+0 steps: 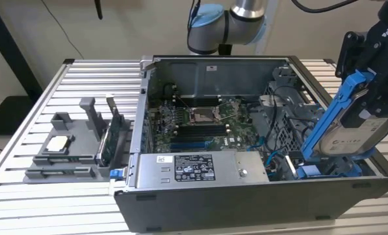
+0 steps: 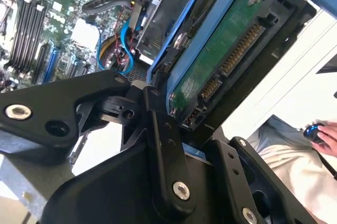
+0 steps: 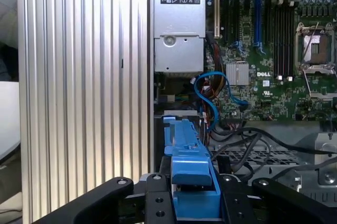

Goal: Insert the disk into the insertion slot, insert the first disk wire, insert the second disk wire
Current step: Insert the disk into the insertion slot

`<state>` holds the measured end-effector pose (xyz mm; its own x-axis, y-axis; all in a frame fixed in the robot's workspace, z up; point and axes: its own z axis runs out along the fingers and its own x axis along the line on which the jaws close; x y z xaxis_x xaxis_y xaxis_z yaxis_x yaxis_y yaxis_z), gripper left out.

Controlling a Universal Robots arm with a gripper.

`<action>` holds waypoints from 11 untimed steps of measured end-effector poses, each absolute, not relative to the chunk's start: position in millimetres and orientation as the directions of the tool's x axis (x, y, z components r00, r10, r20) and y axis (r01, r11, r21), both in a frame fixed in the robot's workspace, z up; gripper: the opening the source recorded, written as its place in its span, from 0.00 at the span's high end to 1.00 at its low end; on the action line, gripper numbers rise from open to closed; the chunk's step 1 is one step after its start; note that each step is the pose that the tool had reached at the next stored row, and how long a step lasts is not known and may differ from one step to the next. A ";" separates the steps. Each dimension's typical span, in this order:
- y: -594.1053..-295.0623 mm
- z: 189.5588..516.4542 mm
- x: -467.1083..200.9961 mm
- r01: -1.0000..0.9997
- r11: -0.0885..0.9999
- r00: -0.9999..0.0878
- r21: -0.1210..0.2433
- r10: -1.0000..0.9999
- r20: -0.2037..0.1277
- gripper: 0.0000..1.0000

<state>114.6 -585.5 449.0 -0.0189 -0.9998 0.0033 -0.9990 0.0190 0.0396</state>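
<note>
Ribbed silver table (image 1: pixel 82 78) holds an open computer case (image 1: pixel 246 205). At the exterior view's right, the gripper (image 1: pixel 370 98) pinches the disk (image 1: pixel 350 132) between its black fingers — a grey hard drive in a blue bracket. It hangs tilted, its low end by the blue rails of the insertion slot (image 1: pixel 328 171) in the case's corner. A grey tray (image 1: pixel 63 156) with a green card (image 1: pixel 109 142) sits beside the case.

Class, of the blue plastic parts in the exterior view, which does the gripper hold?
The carrier bracket framing the disk, tilted upright in the gripper; the blue-railed insertion slot lies below it in the case.
</note>
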 end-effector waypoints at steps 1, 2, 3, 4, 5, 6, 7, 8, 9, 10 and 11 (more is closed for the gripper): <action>-585.5 448.7 114.6 -0.999 0.019 -0.019 0.040 -1.000 0.003 0.67; -585.6 448.5 114.6 -0.999 0.019 -0.019 0.040 -1.000 0.003 0.67; -585.6 448.2 114.6 -0.999 0.019 -0.019 0.040 -1.000 0.003 0.67; -585.6 447.9 114.6 -0.999 0.019 -0.019 0.040 -1.000 0.003 0.67; -585.6 447.6 114.6 -0.999 0.019 -0.019 0.040 -1.000 0.003 0.67; -585.6 447.3 114.6 -0.999 0.019 -0.019 0.040 -1.000 0.003 0.67; -585.6 447.0 114.6 -0.999 0.019 -0.019 0.040 -1.000 0.003 0.67; -585.6 446.9 114.6 -0.999 0.019 -0.019 0.040 -1.000 0.003 0.67; -585.6 446.8 114.6 -0.999 0.019 -0.019 0.040 -1.000 0.003 0.67; -585.6 446.7 114.6 -0.999 0.019 -0.019 0.040 -1.000 0.003 0.67; -585.6 446.6 114.6 -0.999 0.019 -0.019 0.040 -1.000 0.003 0.67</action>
<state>114.6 -585.6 446.6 -0.0189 -0.9998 0.0033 -0.9990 0.0191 0.0396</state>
